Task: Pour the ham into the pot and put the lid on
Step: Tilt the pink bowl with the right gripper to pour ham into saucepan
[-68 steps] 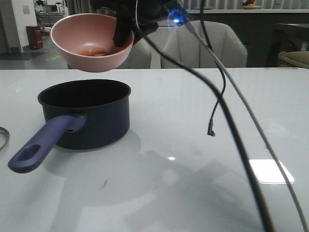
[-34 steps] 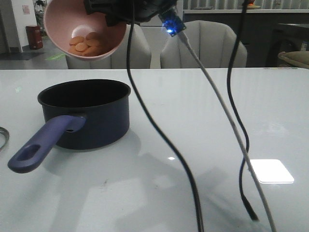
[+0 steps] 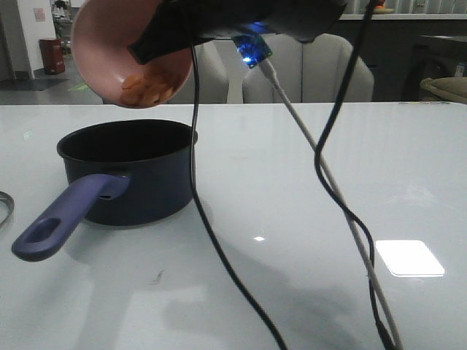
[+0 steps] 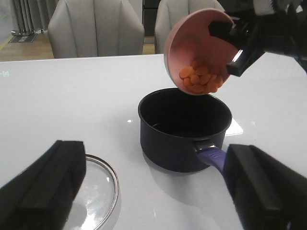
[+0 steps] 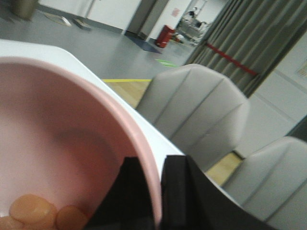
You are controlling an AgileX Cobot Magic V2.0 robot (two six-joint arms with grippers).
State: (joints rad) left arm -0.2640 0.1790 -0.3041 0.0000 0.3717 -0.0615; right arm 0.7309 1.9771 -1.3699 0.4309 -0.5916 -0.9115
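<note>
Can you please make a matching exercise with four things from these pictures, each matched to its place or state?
Things:
1. bowl
2. pot
3. lid
4. ham

Places or states:
A. flat on the table, beside the pot
B. tilted in the air above the pot, held by the right gripper
C. piled at the low side of the bowl
D. standing on the table, inside dark

Pairs: 1-B, 2-D, 3-A, 4-C

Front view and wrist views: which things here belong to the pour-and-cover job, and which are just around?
Job:
ham
pink bowl, tilted over the pot
lid, on the table
right pincer, clamped on the bowl's rim

Just around:
chairs
hanging cables
</note>
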